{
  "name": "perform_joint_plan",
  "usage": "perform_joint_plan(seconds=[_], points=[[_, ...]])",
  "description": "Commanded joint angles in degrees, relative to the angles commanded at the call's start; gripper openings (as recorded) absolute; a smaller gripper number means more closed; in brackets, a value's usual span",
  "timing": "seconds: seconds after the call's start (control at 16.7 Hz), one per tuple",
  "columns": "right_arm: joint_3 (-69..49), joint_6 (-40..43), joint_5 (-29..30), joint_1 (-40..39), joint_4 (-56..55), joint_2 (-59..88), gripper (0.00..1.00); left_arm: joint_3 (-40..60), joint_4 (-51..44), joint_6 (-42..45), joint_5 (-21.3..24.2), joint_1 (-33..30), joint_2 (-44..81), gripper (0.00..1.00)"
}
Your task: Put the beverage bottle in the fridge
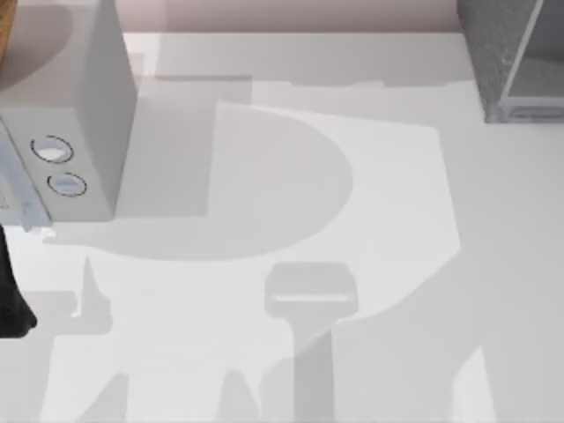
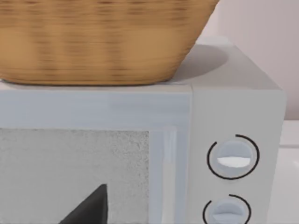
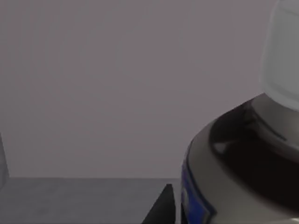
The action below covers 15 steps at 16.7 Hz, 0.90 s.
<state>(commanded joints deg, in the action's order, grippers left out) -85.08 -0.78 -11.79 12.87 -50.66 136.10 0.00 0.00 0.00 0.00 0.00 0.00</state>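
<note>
1. Bench (image 1: pixel 397 264): pale white surface crossed by broad grey shadows.

2. Fridge (image 1: pixel 493 53): dark grey speckled cabinet at the far right corner of the bench, with a paler framed panel (image 1: pixel 538 75) on its side towards the right edge.

3. Light grey box (image 1: pixel 97 106): stands at the far left of the bench, with two round dials (image 1: pixel 51 150) on its front, one above the other. In the left wrist view the same box (image 2: pixel 233 93) is seen from the front, with a speckled window panel (image 2: pixel 70 172) beside the two dials (image 2: pixel 232 157).

4. Woven basket (image 2: pixel 93 42): tan wicker, resting on top of the light grey box.

5. Left arm (image 1: pixel 11 300): a dark part shows at the left edge of the bench, in front of the box. A dark tip of the left hand (image 2: pixel 88 207) shows against the window panel; whether it is wide or narrow cannot be told.

6. Beverage bottle (image 3: pixel 243 154): seen very close in the right wrist view, with white cap (image 3: pixel 282 56), dark shoulder and a blue label edge (image 3: pixel 194 200). It stands before a plain grey wall and floor, possibly the fridge's inside.

7. Right hand (image 3: pixel 161 207): one dark fingertip shows just beside the bottle; a grip on the bottle cannot be confirmed.
</note>
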Motion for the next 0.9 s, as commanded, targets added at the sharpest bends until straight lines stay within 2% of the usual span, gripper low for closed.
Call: perform_joint_plan(seconds=[0.06,0.84,0.9], points=[[0.0,0.0,0.0,0.0,0.0,0.0,0.01,0.0,0.0,0.0,0.0,0.0,0.0,1.0],[0.0,0.0,0.0,0.0,0.0,0.0,0.98,0.0,0.0,0.0,0.0,0.0,0.0,1.0],[0.0,0.0,0.0,0.0,0.0,0.0,1.0,0.0,0.0,0.0,0.0,0.0,0.0,1.0]])
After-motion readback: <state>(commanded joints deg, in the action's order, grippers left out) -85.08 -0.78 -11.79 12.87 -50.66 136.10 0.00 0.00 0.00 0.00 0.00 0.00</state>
